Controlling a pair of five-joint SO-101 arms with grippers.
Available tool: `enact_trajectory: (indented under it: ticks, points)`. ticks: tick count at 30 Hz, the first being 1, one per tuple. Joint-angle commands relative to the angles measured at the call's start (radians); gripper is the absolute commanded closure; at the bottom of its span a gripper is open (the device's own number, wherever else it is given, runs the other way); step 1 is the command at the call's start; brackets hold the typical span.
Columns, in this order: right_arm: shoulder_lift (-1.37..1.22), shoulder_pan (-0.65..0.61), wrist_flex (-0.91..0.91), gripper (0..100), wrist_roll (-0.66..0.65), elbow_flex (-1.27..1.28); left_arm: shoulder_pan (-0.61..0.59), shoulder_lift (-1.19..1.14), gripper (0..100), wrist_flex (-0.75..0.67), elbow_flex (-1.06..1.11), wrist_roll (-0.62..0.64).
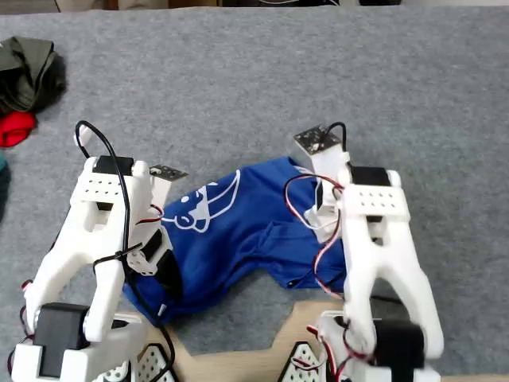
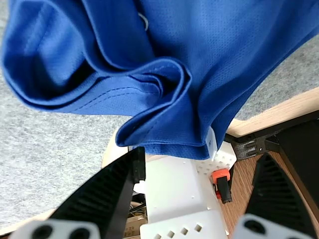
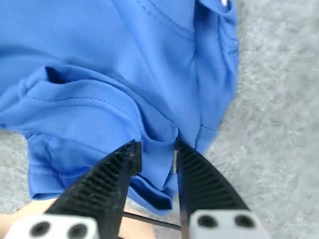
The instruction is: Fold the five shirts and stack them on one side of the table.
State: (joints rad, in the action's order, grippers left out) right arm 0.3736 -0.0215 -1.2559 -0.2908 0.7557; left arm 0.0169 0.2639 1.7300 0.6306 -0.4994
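Felt in grey covers the worktop (image 1: 398,79). On it, close to the arms, lies a blue mesh shirt with a white picture (image 1: 231,231). The shirt is crumpled, not flat. It sits between the two white arms, near the front edge of the felt.

The left hand (image 2: 202,157) is spread wide. Its two black fingers (image 2: 114,184) stand well apart, and it holds nothing. The bunched hem of the blue shirt is just past its fingertips.

The right hand (image 3: 155,149) is almost pressed together. It pinches a fold of the blue shirt between its black ribbed fingers (image 3: 112,174).

From the high view, the left arm stands at the shirt's left end and the right arm stands at its right end.

Far away, in the far left corner of the worktop, lie a crumpled dark green cloth (image 1: 28,72) and a small red cloth (image 1: 16,127), just beside each other. They are well apart from the blue shirt.

A light wooden edge (image 1: 238,362) shows at the front, between the two arm bases.
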Motion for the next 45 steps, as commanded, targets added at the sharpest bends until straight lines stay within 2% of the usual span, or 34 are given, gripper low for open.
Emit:
enact_trajectory:
  ticks: [1, 17, 23, 31, 33, 39, 45]
  points:
    - [0.097, 0.015, -0.023, 87.9, -0.002, 0.001, -0.011, 0.005, 65, 0.014, -0.032, 0.000]
    - [0.102, 0.022, 0.115, 87.8, 0.012, 0.122, -0.011, 0.005, 65, 0.014, -0.040, 0.000]
    - [0.054, 0.065, 0.143, 80.0, 0.012, 0.114, -0.011, 0.005, 65, 0.014, -0.035, 0.000]
    - [0.001, 0.058, 0.143, 79.7, 0.011, 0.102, -0.011, 0.005, 65, 0.014, -0.035, 0.000]
    - [0.002, 0.058, 0.143, 80.4, 0.011, 0.102, -0.011, 0.005, 65, 0.014, -0.037, 0.000]
    - [-0.002, 0.058, 0.143, 91.1, 0.012, 0.102, -0.008, 0.005, 65, 0.014, -0.040, 0.000]
    - [-0.002, 0.058, 0.143, 91.3, 0.012, 0.097, -0.006, 0.005, 65, 0.014, -0.041, 0.000]
